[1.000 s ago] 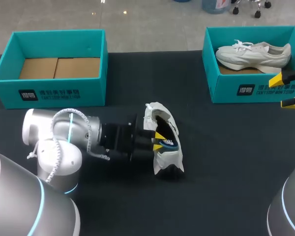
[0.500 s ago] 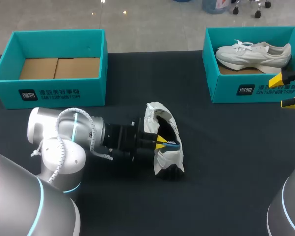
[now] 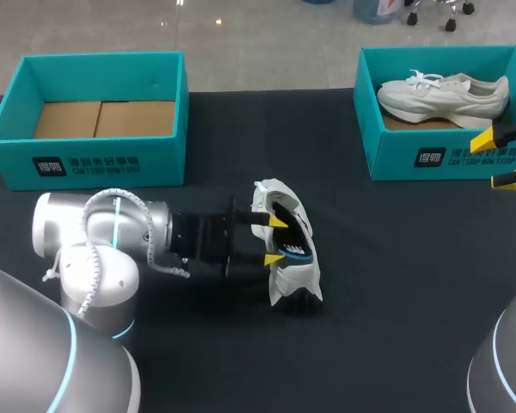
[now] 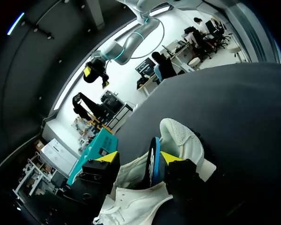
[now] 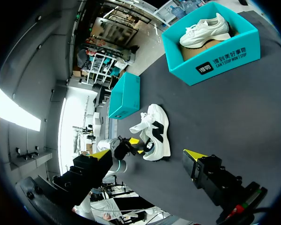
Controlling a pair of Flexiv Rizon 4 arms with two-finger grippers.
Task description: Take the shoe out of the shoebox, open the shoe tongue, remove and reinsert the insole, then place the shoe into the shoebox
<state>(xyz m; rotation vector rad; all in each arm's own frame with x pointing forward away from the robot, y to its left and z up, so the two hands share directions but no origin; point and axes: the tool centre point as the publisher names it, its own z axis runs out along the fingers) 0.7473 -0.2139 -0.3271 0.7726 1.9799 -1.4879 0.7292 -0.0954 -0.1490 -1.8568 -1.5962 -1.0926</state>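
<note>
A white and black shoe (image 3: 290,249) stands on its sole mid-table, its opening facing up. A blue-edged insole (image 3: 296,252) sits partly inside it. My left gripper (image 3: 275,239) is at the shoe's opening with its fingers spread. In the left wrist view the insole (image 4: 153,161) stands on edge between the fingers of the left gripper (image 4: 139,158), close to one tip and apart from the other. My right gripper (image 3: 501,159) hangs open at the table's right edge, in front of the right shoebox (image 3: 396,151). The shoe (image 5: 155,132) also appears in the right wrist view, ahead of the right gripper (image 5: 147,154).
An empty teal shoebox (image 3: 86,163) with a cardboard floor stands at the back left. The right teal box holds a second white shoe (image 3: 443,96). The dark tabletop (image 3: 396,284) is bare to the right of and in front of the shoe.
My left gripper pinched together at the insole, then spread its fingers wide. The left arm drew back a little to the left. The right arm kept still.
</note>
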